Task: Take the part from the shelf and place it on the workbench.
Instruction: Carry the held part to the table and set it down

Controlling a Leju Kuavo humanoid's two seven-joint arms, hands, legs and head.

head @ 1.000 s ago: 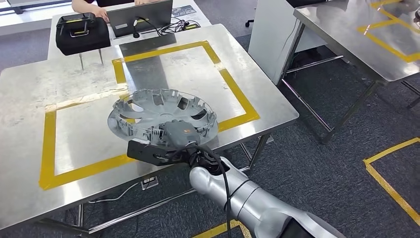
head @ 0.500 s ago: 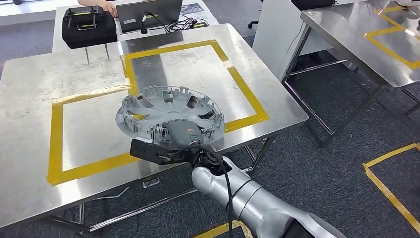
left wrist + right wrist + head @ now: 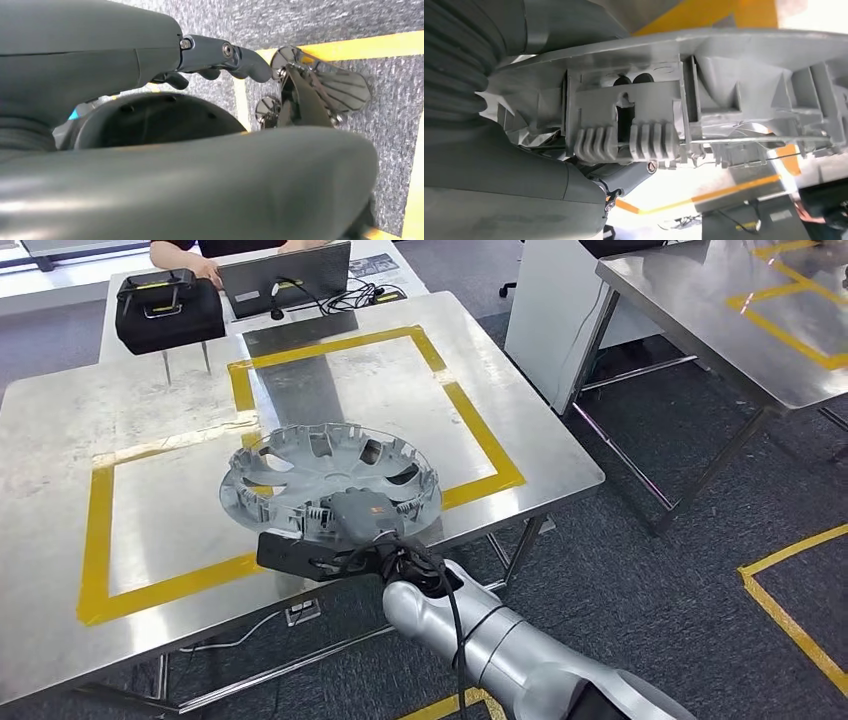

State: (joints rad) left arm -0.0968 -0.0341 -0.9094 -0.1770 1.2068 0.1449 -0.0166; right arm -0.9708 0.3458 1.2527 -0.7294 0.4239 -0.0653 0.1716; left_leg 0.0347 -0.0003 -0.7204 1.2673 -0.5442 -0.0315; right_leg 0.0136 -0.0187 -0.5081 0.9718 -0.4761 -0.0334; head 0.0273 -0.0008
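The part is a grey plastic wheel cover (image 3: 325, 465), inner side up, hovering low over the near edge of the steel workbench (image 3: 60, 430). It hangs across the front line of the yellow tape rectangle (image 3: 97, 540). My right hand (image 3: 362, 515) grips its near rim at the table edge. In the right wrist view the cover's ribbed clips (image 3: 734, 85) sit just beyond my right hand (image 3: 524, 165), whose dark fingers reach through a slot in the rim. My left hand (image 3: 215, 55) hangs over the carpet with its fingers apart and holds nothing.
A black case (image 3: 168, 308) and a laptop (image 3: 285, 278) stand at the workbench's far edge, with a person's arm (image 3: 185, 255) behind them. A white cabinet (image 3: 545, 310) and a second steel table (image 3: 740, 320) stand to the right. A chrome chair base (image 3: 320, 92) is on the floor.
The whole picture swayed right and then back, so the camera moved. The wheel cover stays in my right hand over the table's near edge.
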